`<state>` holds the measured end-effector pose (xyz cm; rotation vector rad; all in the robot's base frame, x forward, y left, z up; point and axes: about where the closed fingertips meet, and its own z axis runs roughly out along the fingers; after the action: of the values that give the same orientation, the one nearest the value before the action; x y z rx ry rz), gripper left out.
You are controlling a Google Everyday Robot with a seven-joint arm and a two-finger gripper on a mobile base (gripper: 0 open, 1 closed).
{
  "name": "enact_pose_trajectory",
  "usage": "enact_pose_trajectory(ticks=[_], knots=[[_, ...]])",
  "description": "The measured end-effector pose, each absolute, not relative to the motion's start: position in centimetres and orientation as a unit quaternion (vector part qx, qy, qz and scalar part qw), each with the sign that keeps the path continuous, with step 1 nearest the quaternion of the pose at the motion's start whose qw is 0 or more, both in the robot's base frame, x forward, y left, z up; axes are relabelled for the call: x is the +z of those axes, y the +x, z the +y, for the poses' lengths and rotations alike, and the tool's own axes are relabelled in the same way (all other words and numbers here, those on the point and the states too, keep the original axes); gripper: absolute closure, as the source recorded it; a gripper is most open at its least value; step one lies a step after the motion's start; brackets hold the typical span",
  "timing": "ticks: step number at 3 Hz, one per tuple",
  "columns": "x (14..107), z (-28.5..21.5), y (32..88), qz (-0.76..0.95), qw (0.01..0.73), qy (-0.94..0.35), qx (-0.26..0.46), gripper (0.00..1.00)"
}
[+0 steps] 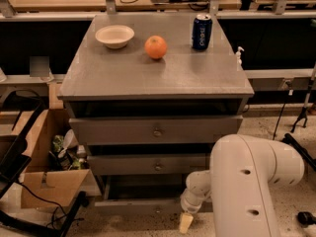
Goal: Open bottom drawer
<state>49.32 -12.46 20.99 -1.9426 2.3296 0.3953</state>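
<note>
The bottom drawer [138, 206] sits lowest in the grey cabinet, just above the floor, with only the top strip of its front showing and a dark recess directly above that strip; its knob cannot be made out. The gripper [185, 222] hangs at the right end of this drawer front, at roughly 4 o'clock from its centre, low and close to the floor; whether it is open or closed cannot be determined, but it grasps nothing. The white robot arm [252, 181] rises from it at 3 o'clock and covers the cabinet's lower right corner. At 12 o'clock lie the middle drawer [148, 164] and then the top drawer [123, 131], each with a central knob. On the worktop [148, 78] stand a white bowl [114, 36], an orange [156, 47] and a blue can [201, 32], left to right. An open cardboard box [44, 186] rests at 9 o'clock.
</note>
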Motion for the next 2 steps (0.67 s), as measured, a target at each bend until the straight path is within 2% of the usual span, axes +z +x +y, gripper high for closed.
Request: enact_pose_trajectory(ticks=[2], knots=[[19.6,-12.4,48.8,0.760,0.051,-0.638,0.114,0.00]])
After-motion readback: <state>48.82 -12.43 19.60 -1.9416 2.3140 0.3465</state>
